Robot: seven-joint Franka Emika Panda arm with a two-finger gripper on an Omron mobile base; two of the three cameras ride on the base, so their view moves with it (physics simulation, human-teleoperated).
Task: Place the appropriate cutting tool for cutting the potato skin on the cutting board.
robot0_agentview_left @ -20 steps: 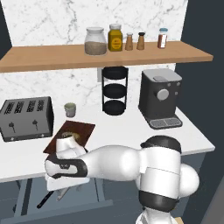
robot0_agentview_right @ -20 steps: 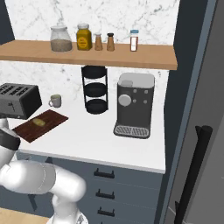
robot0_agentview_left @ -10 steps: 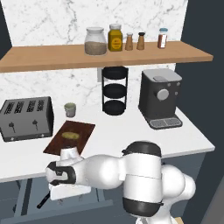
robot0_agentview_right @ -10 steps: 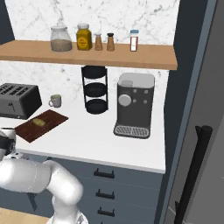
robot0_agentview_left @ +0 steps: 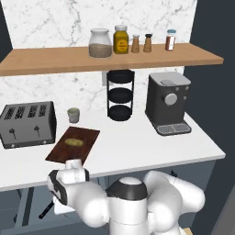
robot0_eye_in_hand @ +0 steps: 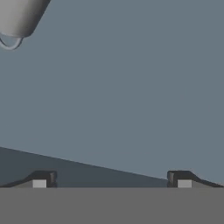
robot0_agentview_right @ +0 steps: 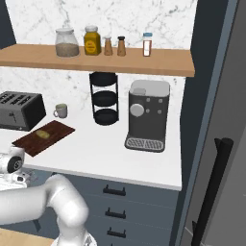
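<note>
The dark reddish-brown cutting board (robot0_agentview_left: 73,144) lies on the counter beside the toaster, also the cutting board (robot0_agentview_right: 44,138). On it rests the small yellowish potato (robot0_agentview_left: 74,142), potato (robot0_agentview_right: 43,134). My hand (robot0_agentview_left: 66,183) hangs below the counter's front edge, in front of the board, with its fingers hidden there. In the hand view my gripper (robot0_eye_in_hand: 111,183) is open, its tips wide apart with nothing between them, over a flat grey-blue surface. A pale silver-grey rounded end (robot0_eye_in_hand: 17,17), apparently the peeler, juts in at that view's top left, well clear of the fingers.
A toaster (robot0_agentview_left: 27,125) and a mug (robot0_agentview_left: 73,114) stand left of a black tiered stand (robot0_agentview_left: 120,94) and a coffee machine (robot0_agentview_left: 167,103). A shelf (robot0_agentview_left: 110,57) with jars hangs above. A black-handled tool (robot0_agentview_left: 46,211) lies low at the left, under the counter.
My hand has sunk a little further below the counter's front edge and the arm's elbow has swung low and towards the cameras. The board and potato have not moved.
</note>
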